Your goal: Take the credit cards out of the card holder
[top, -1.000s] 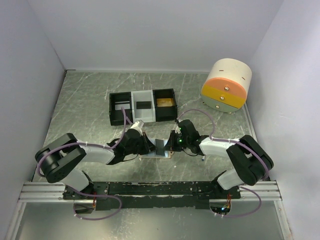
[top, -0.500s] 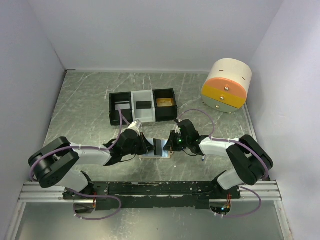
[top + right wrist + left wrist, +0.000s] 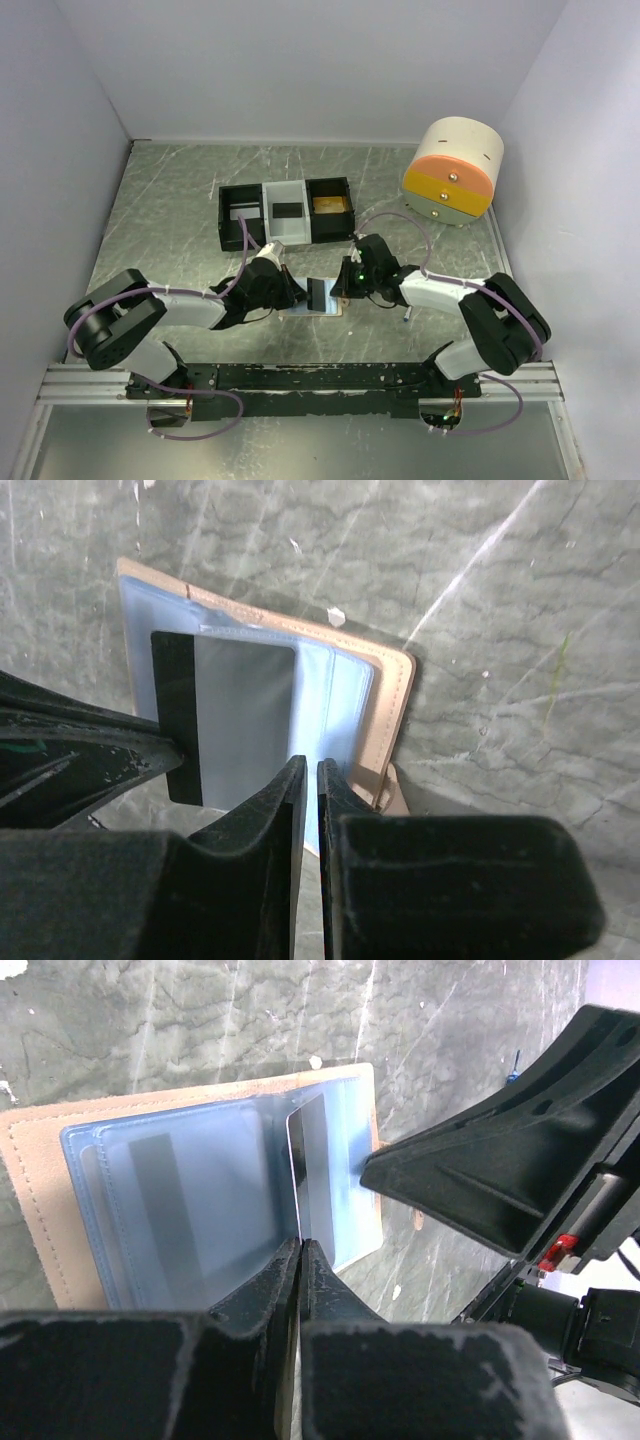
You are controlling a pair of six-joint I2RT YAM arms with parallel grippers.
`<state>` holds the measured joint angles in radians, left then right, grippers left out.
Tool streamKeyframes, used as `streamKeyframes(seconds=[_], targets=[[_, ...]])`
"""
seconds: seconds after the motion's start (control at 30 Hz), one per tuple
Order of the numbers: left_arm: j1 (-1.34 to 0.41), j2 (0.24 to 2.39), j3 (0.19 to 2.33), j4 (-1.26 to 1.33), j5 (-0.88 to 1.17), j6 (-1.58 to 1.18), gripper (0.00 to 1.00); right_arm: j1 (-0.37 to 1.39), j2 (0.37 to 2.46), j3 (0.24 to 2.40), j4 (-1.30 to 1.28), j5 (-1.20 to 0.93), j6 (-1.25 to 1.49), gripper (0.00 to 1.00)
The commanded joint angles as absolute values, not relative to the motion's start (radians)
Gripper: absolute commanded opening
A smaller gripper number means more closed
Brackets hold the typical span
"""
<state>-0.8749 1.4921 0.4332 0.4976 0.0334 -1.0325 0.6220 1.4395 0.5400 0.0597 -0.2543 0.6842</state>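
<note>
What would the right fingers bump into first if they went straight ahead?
The card holder. The right fingers point at its blue inside and look just about to touch it, though depth is hard to judge.

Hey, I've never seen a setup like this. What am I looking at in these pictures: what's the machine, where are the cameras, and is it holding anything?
These are two robot arms fixed at the near edge of a table: the left arm and the right arm. The wide picture looks down from above and behind them. The other two pictures come from a camera on each wrist.

On the marbled table lie an opened card holder, a three-compartment tray and a round tub with coloured drawers.

The left pincer is shut on a card with a dark stripe, tilted up from the holder. The right pincer, nearly closed, has its tips on the holder's blue inside, seemingly pinning it down.
</note>
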Motion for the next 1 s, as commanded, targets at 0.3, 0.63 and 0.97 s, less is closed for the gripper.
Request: streamKeyframes(seconds=[0.3,0.63,0.97], targets=[[-0.873,1.48,0.471,0.454,0.024,-1.011,0.1,0.622,1.509,0.568,0.168,-0.432,0.666,0.14],[-0.873,1.487,0.473,0.465,0.037,-1.015,0.24,0.617,1.541,0.534,0.055,-0.218,0.623,0.16],[-0.873,1.547,0.466,0.585,0.079,-1.058,0.31,0.615,1.559,0.489,0.099,-0.239,0.656,0.17]])
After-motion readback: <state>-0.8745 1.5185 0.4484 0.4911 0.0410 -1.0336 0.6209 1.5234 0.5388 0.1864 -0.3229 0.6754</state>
